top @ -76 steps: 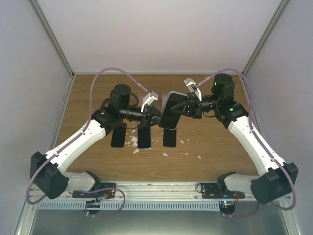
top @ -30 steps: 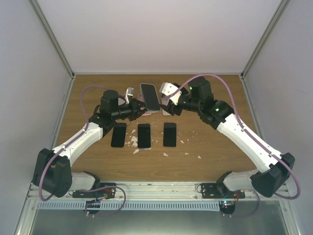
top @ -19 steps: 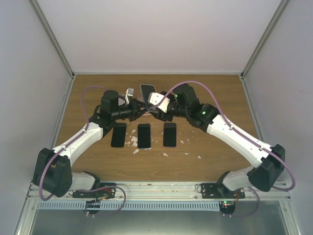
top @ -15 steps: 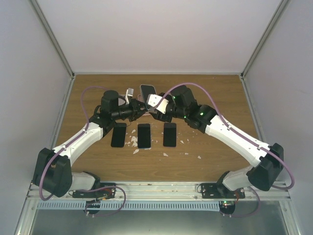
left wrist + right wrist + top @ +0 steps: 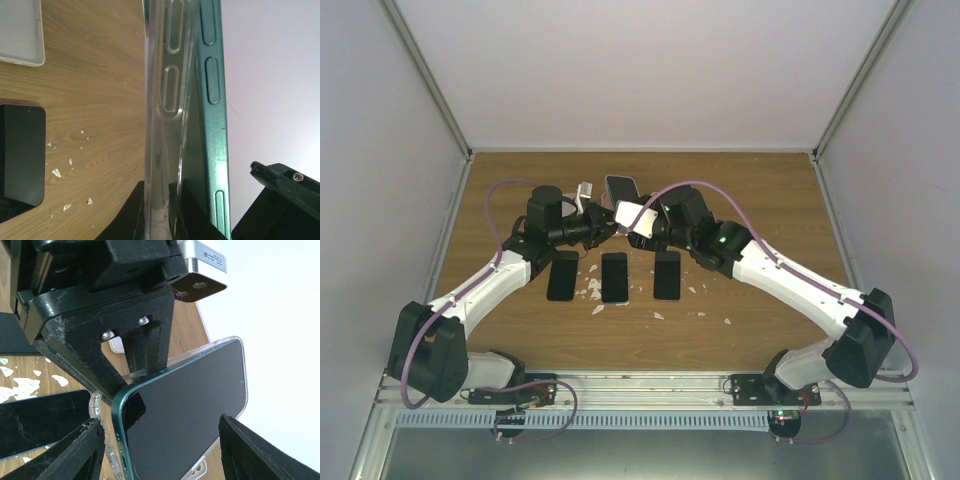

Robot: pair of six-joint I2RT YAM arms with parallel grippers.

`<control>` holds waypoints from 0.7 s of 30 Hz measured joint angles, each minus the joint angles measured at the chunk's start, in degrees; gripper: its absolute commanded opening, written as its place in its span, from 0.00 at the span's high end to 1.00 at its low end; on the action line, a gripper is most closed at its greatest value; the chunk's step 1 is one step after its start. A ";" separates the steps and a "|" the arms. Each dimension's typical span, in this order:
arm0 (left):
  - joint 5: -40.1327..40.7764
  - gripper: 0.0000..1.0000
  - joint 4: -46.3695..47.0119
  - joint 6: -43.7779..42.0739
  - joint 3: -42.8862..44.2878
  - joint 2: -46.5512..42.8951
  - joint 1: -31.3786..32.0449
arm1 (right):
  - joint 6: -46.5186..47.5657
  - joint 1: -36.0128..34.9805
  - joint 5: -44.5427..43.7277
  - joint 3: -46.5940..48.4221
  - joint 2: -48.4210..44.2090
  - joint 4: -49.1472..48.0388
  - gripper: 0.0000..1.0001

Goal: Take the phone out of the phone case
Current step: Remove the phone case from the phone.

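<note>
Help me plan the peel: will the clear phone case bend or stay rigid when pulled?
Probably bends: the clear phone case looks thin, and its side wall stands off the green phone. Likely light: the left gripper holds it up by one end. Its glossy surface may slip.

Left wrist cam chops the phone (image 5: 211,125) and its clear case (image 5: 167,90) off top and bottom, and from above the right arm (image 5: 770,275) covers only the lower part of both.

White shells (image 5: 790,283), black joints (image 5: 420,360), mauve cables (image 5: 508,186), black left claw (image 5: 147,362) seemingly scuffed
</note>
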State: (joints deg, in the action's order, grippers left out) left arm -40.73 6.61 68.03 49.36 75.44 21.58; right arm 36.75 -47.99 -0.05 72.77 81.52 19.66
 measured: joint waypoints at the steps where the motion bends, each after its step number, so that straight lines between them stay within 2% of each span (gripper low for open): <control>1: -0.02 1.00 0.00 0.09 0.00 0.00 0.00 | 0.13 -0.15 -0.09 -0.13 -0.02 -0.07 0.37; 7: 0.35 1.00 0.07 0.52 0.00 0.04 -0.07 | 1.62 -0.81 -3.08 -1.18 0.61 -1.31 0.42; 16: 3.17 1.00 1.51 0.79 0.00 0.50 -0.44 | 5.03 -2.08 -7.93 -3.21 1.53 -6.47 0.61; 21: 4.33 1.00 3.98 1.16 -0.04 0.50 -0.44 | 6.80 -2.32 -9.31 -3.34 1.53 -8.13 0.67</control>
State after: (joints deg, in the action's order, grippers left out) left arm -36.40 10.59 69.19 49.32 75.94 21.15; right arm 43.55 -50.30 -9.37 69.43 83.05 11.53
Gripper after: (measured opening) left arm 0.076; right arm 0.352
